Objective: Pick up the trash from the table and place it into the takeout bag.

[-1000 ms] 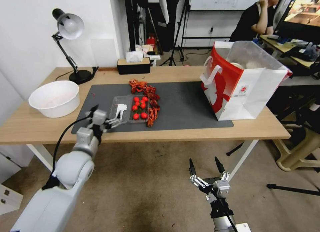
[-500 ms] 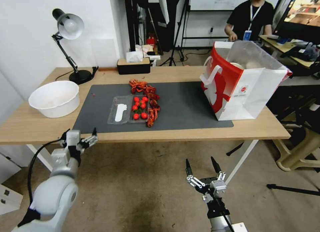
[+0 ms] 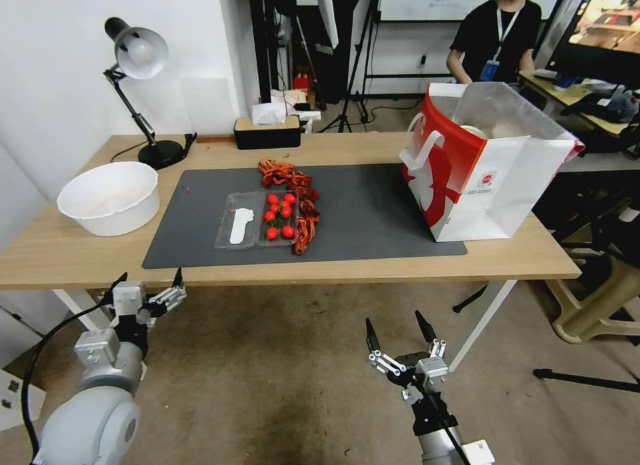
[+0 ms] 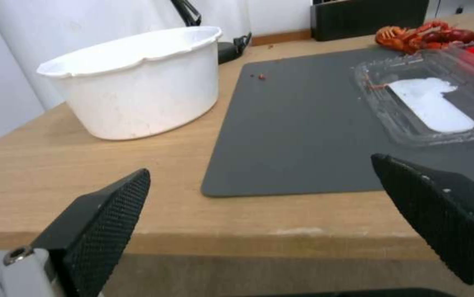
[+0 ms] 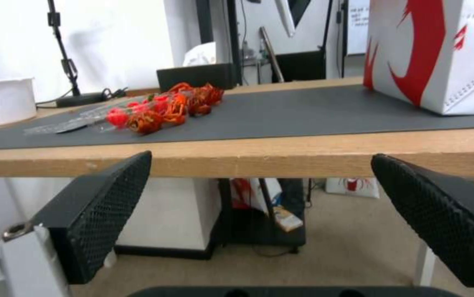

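A stiff red-and-white paper takeout bag (image 3: pixel 480 178), lined with clear plastic, stands upright at the right end of the light-wood counter (image 3: pixel 373 271). On the dark grey mat (image 3: pixel 373 211), red crayfish shells (image 3: pixel 301 205) and cherry tomatoes (image 3: pixel 280 215) lie in and beside a clear plastic tray (image 3: pixel 240 228). Both hands are in front of the counter's front edge, the left hand (image 3: pixel 150 288) and right hand (image 3: pixel 397 331) each spread open, holding nothing.
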